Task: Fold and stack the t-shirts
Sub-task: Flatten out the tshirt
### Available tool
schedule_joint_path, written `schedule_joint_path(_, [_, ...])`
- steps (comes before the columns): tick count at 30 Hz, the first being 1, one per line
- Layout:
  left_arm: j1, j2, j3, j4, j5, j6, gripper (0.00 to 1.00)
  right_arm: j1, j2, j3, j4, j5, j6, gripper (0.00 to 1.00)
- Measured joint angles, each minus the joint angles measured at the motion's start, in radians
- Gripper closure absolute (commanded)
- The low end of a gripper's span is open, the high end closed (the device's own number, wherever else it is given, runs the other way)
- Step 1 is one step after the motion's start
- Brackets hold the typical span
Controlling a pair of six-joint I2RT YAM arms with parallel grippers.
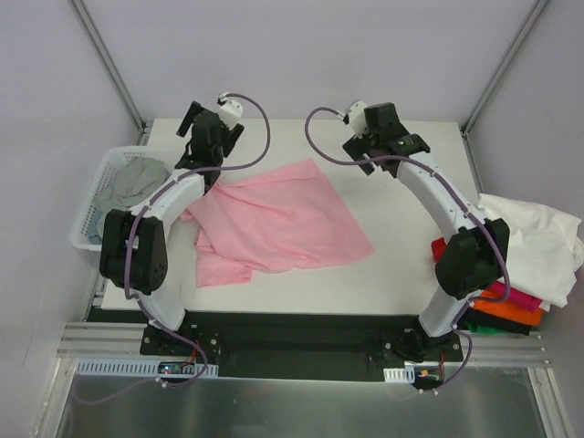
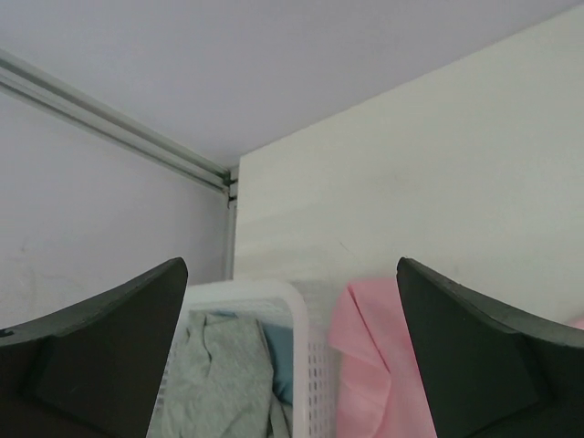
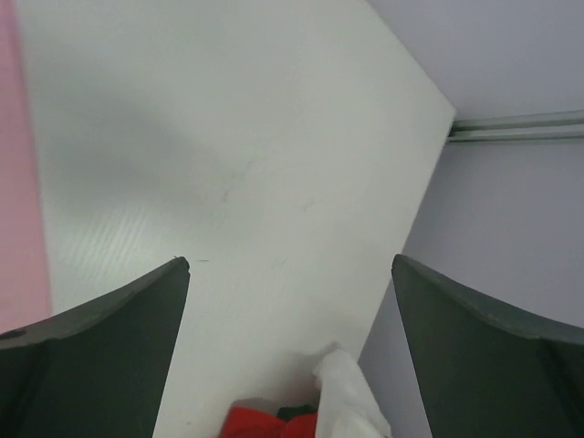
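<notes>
- The light pink t-shirt (image 1: 278, 224) lay spread and rumpled in the middle of the table (image 1: 401, 274), with its near left part bunched into folds.
- The left gripper (image 1: 212, 128) hung above the table's far left corner, just beyond the shirt's far left edge. Its fingers (image 2: 100, 356) stood spread wide with nothing between them. In its wrist view the pink cloth (image 2: 374, 365) showed low, beside the right-hand finger.
- The right gripper (image 1: 388, 128) hung over bare table past the shirt's far right corner. Its fingers (image 3: 91, 356) were also parted and empty, and the pink showed only at the left edge of its wrist view.
- A grey t-shirt (image 1: 135, 181) sat in the white basket (image 1: 87, 239) at the table's left.
- At the right edge, a white t-shirt (image 1: 538, 242) draped over the orange (image 1: 506, 315) and magenta (image 1: 522, 297) t-shirts.
</notes>
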Motion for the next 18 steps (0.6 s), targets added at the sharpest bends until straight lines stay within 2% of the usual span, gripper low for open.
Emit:
schedule_joint_path(6, [-0.036, -0.174, -0.143, -0.149, 0.07, -0.088, 0.01, 0.102, -0.003, -0.008, -0.144, -0.133, 0.076, 0.03])
schedule_joint_path(14, [-0.043, -0.389, -0.299, -0.232, 0.092, -0.114, 0.01, 0.167, 0.307, 0.199, -0.229, -0.189, 0.098, 0.04])
schedule_joint_path(18, [-0.043, -0.397, -0.329, -0.235, 0.086, -0.108, 0.01, 0.185, 0.441, 0.243, -0.24, -0.186, 0.096, 0.04])
